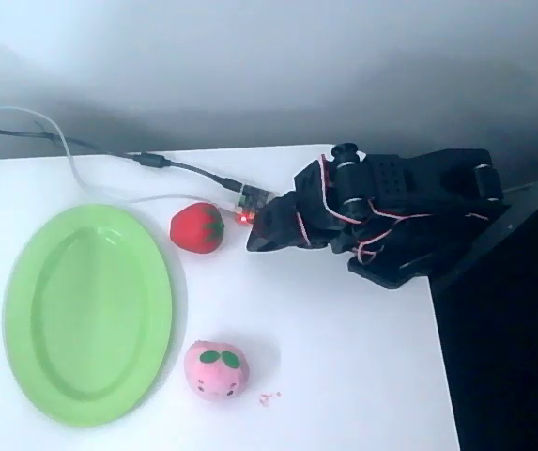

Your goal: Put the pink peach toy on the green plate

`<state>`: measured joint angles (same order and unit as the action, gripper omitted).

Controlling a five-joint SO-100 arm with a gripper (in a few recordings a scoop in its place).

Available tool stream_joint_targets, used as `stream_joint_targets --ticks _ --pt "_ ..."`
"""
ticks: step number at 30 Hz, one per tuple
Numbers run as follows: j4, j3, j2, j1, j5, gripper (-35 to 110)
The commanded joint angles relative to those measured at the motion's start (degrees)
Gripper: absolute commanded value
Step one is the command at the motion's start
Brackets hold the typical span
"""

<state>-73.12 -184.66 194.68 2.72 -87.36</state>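
The black end effector [261,233] sits folded low at the far right, empty; its opening cannot be told. Just left lies the red strawberry toy [197,227]. The soft round pink peach toy [215,369] rests nearer on the white surface [344,376], just beside the smooth oval green plate [88,312], likely awaiting pickup.

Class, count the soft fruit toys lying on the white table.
2. The red strawberry toy lies by the green plate's upper right rim; the pink peach toy lies off its lower right rim.
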Motion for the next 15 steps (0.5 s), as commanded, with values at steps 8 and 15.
stream_joint_targets --ticks 8,15 --pt "18.28 10.46 -3.43 -3.08 0.35 0" --pt "26.19 24.87 -17.67 -4.13 -2.46 0"
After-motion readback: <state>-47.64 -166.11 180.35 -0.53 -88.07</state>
